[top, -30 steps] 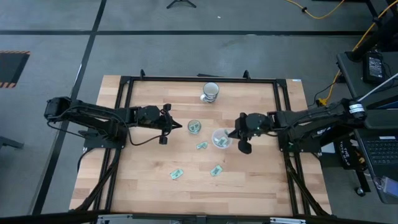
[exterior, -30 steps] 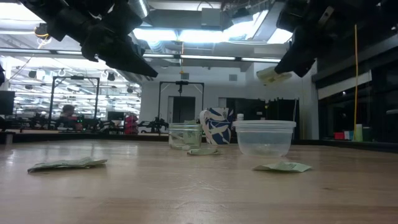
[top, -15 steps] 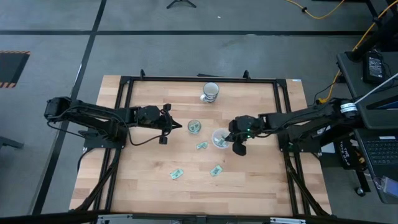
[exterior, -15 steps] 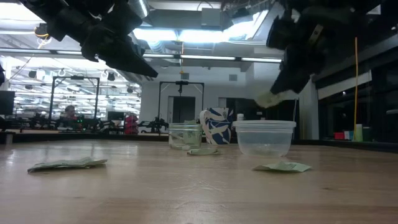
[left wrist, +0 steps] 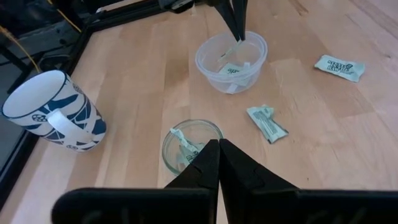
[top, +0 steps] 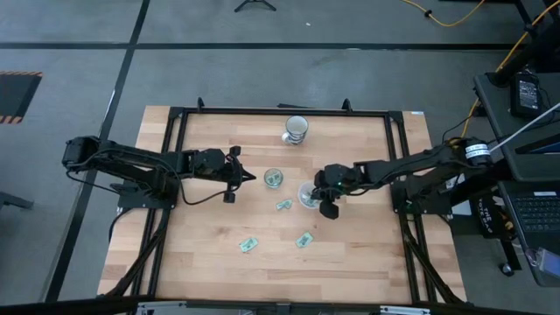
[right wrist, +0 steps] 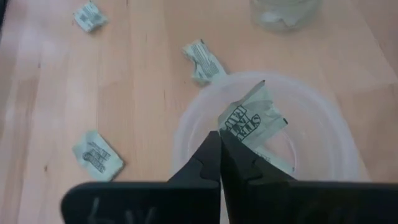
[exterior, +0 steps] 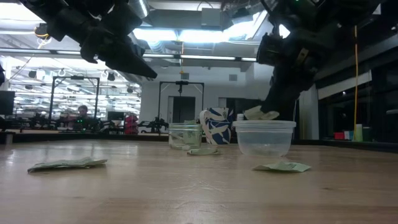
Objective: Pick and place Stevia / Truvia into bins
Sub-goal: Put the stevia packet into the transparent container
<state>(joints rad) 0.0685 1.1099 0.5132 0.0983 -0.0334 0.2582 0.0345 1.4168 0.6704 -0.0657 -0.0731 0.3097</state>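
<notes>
My right gripper (right wrist: 219, 138) is shut on a light green and white Stevia packet (right wrist: 250, 119), which it holds over the mouth of the wide translucent white plastic bin (top: 306, 196). In the low view the packet (exterior: 261, 114) hangs just above that bin's rim (exterior: 264, 124). Another packet lies inside this bin (left wrist: 231, 70). My left gripper (left wrist: 217, 144) hovers shut with nothing in it, to the left of the narrow clear glass bin (left wrist: 189, 144), which holds a packet. Three packets lie flat on the wooden table (top: 283, 206) (top: 249, 244) (top: 304, 239). My right gripper pinches the packet by one end (right wrist: 229, 132) between its two fingertips. The fingers slant down from the table's right side. The packet juts out beyond the fingertips over the bin's opening, clear of the table. I cannot tell whether it touches the bin.
A white mug with a blue pattern (top: 296, 129) stands near the table's far edge. A black frame (top: 280, 110) runs around the tabletop. Bare wood lies along the near edge, beyond the loose packets.
My right gripper has gone down and toward the table's left with the packet. It has come from beside and above the plastic bin to right over its mouth, tipping a little more downward. The packet now hangs at rim height. The left arm has kept still.
</notes>
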